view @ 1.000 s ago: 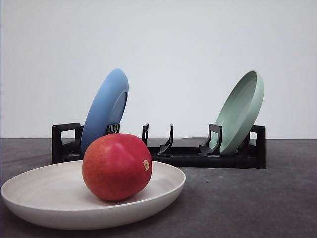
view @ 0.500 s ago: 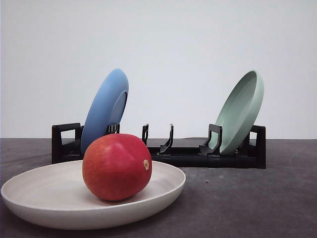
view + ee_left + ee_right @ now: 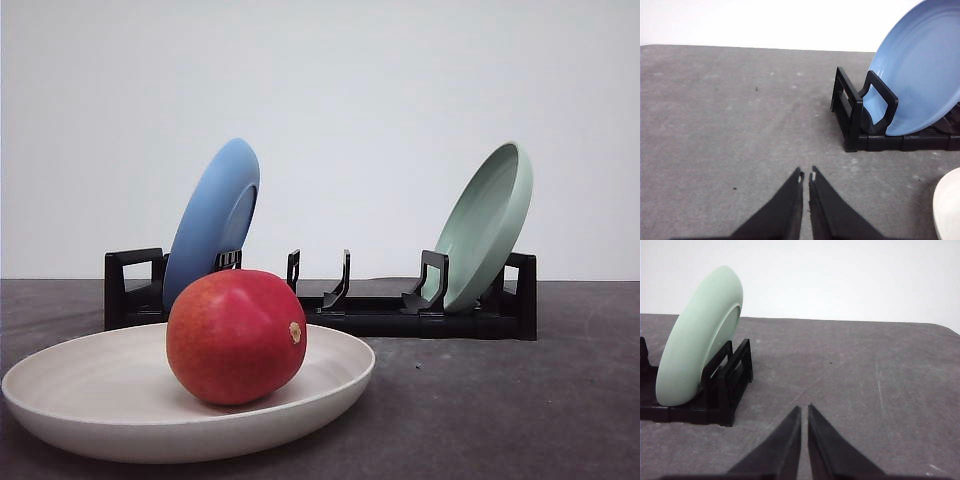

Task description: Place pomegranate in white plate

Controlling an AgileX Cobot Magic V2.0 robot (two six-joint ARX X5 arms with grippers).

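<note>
A: From the front, what do you see in the containers?

B: The white plate (image 3: 120,420) lies flat on the dark table (image 3: 500,410), near the camera on the left. The pomegranate (image 3: 236,336) sits inside it, a little right of the plate's middle, touching the plate floor. Behind stands a black rack (image 3: 400,315). The blue plate (image 3: 212,220) leans on edge in the left end of the rack, and the pale green plate (image 3: 487,225) leans in the right end. The slots between them hold nothing.

A: How does the fruit look?

B: Smooth and round, deep red, with some orange blush on top. A small tan stem scar faces to the right side.

A: And the left wrist camera?

B: The left gripper (image 3: 806,178) is over bare table, its two black fingertips almost together, with a thin slit between them and nothing in it. So it is closed and empty. Further on I see the rack end (image 3: 865,117) with the blue plate (image 3: 920,70) in it, and a small piece of the white plate's rim (image 3: 947,205) at the picture's edge.

A: The right wrist camera?

B: The same there: the right gripper (image 3: 804,410) is pressed nearly closed, holding nothing, above the grey table (image 3: 865,380). The pale green plate (image 3: 700,335) stands tilted in the rack's end (image 3: 727,385), well apart from the fingers.
</note>
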